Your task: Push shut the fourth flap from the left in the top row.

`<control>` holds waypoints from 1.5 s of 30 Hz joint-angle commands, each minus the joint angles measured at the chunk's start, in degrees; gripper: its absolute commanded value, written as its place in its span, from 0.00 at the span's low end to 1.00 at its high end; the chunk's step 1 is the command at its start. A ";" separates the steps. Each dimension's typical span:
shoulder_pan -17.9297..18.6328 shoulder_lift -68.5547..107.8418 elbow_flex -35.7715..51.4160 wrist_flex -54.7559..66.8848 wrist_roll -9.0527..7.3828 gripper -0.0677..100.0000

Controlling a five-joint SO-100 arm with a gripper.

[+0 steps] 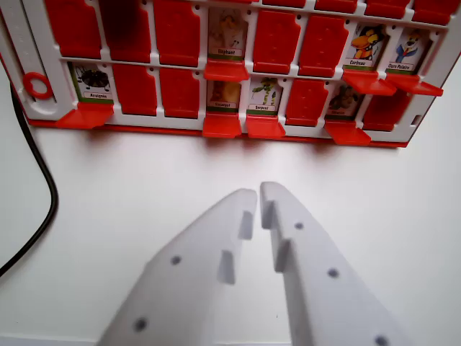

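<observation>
The white plastic gripper (pixel 258 196) reaches up from the bottom edge of the wrist view over a plain white surface (pixel 144 180), its jaws nearly together with only a thin slit between the tips, holding nothing and well apart from the board. Along the far edge of the surface lies a red and white plastic guessing-game board (pixel 238 65) with rows of hinged red flaps. Most flaps lie closed as flat red panels. In the upper visible row, the fourth flap from the wrist view's left, an open red flap (pixel 226 71) under a card marked "Elephant" (pixel 227 32), stands raised; two more open flaps (pixel 392 83) sit toward the right end under the cards "Corbeau" and "Ours Polaire". In the lower row, open flaps show an "Araignee" card (pixel 92 81) at the left, two side-by-side cards in the middle, one reading "Serpent" (pixel 264 94), and one more card further right. A red ring-shaped knob (pixel 37 85) sits on the board's left frame, and a black cable (pixel 39 180) curves across the surface's left side.
</observation>
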 commanded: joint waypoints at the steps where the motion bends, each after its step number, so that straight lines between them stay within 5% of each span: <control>1: -0.44 -3.43 -8.26 -1.67 0.35 0.00; 17: -2.20 -24.26 -24.79 -2.55 2.11 0.00; 45: -1.41 -43.68 -42.80 -3.25 2.90 0.00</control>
